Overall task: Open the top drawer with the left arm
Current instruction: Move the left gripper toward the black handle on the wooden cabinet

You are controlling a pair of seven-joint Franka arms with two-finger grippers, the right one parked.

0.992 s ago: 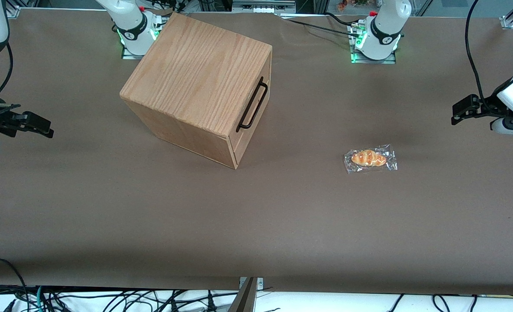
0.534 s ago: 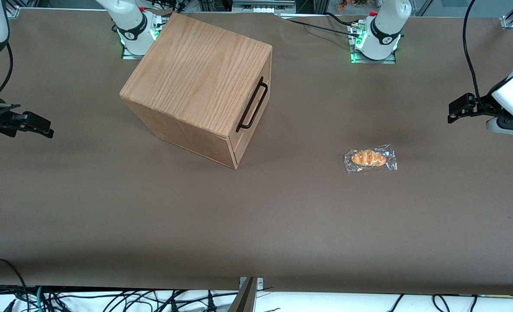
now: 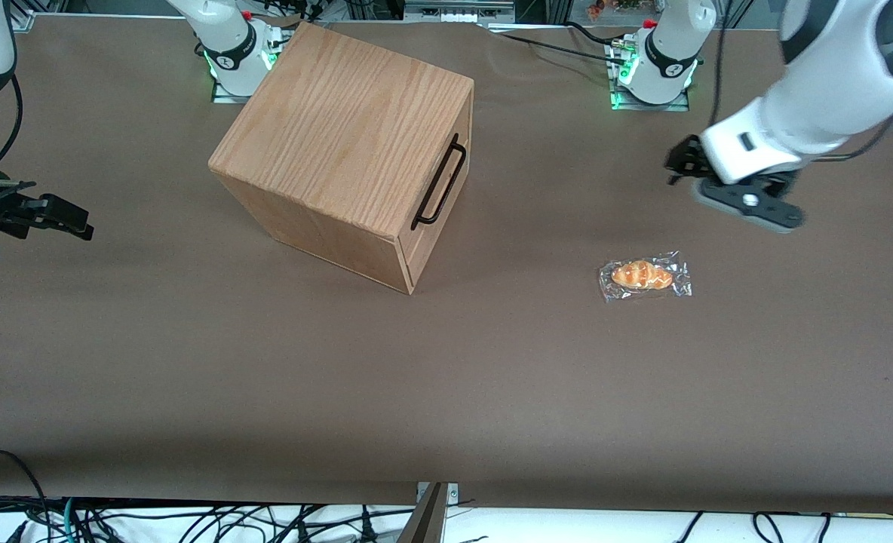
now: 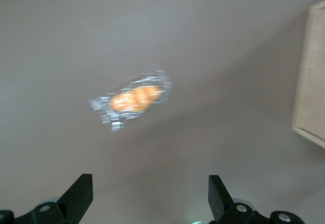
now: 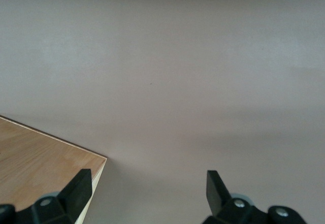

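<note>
1. Brown paper covered the whole counter (image 3: 265, 392), with cables hanging along its near edge and two arm bases bolted along the edge farthest from the front camera.
2. Toward the parked arm's end, close to that farthest edge, stood the oak cabinet (image 3: 341, 128), turned at an angle.
3. At the cabinet's upper front sat the top drawer (image 3: 455, 175), apparently shut, its black wire handle (image 3: 439, 185) facing the working arm's end.
4. From the working arm's end the left arm (image 3: 816, 83) reached in over the counter, well apart from the cabinet.
5. Its gripper (image 4: 150, 196) hung above bare paper with fingers spread wide, holding nothing.
6. Lying near the gripper, nearer to the front camera, was a wrapped bread roll (image 3: 645, 276).
7. Judged advice: line the fingers up across the thin handle bar, close around it, then pull straight along the drawer's slanted axis so the cabinet does not slide.
</note>
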